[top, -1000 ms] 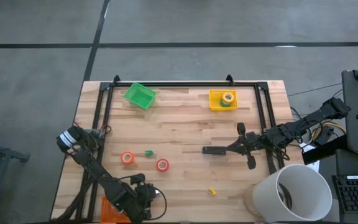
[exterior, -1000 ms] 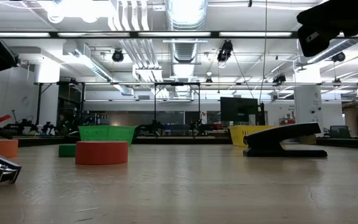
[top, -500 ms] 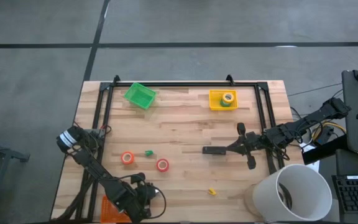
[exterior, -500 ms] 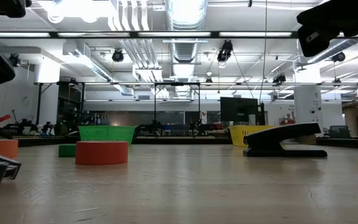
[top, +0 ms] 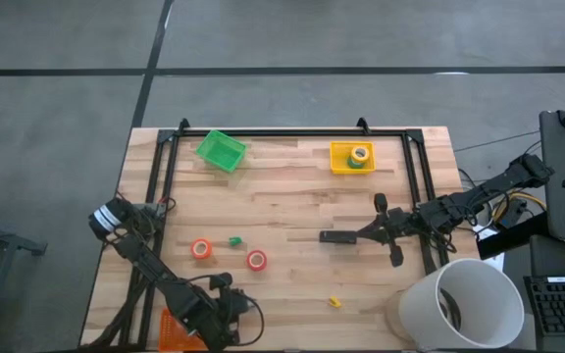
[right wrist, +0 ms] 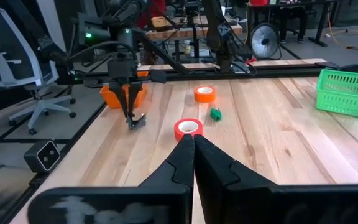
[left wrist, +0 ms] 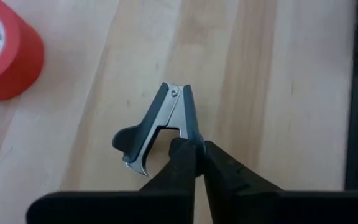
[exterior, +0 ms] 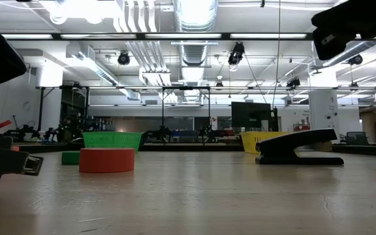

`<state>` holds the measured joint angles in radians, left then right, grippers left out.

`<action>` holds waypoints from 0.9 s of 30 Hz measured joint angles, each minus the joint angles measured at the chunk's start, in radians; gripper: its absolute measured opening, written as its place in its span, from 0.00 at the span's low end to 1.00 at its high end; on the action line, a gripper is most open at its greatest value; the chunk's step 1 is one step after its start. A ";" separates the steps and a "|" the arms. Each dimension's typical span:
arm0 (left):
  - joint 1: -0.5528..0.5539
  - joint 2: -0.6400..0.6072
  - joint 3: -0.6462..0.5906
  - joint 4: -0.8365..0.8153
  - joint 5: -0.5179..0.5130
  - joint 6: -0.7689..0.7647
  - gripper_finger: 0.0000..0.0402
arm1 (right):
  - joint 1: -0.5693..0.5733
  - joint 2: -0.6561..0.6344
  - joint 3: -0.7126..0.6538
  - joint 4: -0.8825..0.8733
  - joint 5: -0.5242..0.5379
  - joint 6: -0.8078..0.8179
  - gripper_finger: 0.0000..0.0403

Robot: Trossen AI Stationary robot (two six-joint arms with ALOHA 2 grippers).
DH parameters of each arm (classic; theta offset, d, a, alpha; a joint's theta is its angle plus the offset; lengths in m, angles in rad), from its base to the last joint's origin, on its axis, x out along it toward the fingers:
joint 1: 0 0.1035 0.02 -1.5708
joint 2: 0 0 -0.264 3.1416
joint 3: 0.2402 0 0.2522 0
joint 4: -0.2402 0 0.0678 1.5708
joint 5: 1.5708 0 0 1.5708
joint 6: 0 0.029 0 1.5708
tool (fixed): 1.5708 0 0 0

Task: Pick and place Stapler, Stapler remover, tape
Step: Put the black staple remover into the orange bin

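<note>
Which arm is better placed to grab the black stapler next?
Right. The right end effector hovers high above the table near the small black bar-shaped stapler mid-table, while the left end effector is far off, pinching the grey metal staple remover.

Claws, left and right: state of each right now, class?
Left claw: closed on the stapler remover, near the table's front edge.
Right claw: closed, empty, high above the table near the stapler.

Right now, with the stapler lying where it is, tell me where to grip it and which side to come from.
Grip the stapler across its narrow width near mid-length, coming straight down from above. It sits on its base on the table, a long thin bar with both long sides free. The right tool is shut and would probably need opening first.
</note>
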<state>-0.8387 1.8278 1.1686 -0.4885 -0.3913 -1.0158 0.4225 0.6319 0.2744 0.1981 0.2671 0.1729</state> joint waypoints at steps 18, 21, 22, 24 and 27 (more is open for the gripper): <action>-0.011 0.000 0.318 -0.509 0.102 -0.017 0.03 | -0.001 0.000 -0.003 -0.001 0.021 0.000 0.02; -0.025 0.000 0.380 -0.593 0.177 -0.080 0.03 | -0.001 0.000 -0.004 -0.007 0.021 0.000 0.02; -0.033 0.000 0.399 -0.613 0.202 -0.106 0.03 | -0.001 0.000 -0.004 -0.008 0.021 0.000 0.02; -0.050 -0.001 0.428 -0.621 0.252 -0.164 0.03 | -0.001 0.000 -0.004 -0.007 0.022 0.000 0.02; -0.085 -0.002 0.453 -0.620 0.319 -0.256 0.03 | -0.001 0.000 -0.004 -0.008 0.022 0.000 0.02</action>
<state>-0.9235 1.8263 1.6218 -1.1085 -0.0724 -1.2714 0.4217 0.6319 0.2703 0.1905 0.2886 0.1730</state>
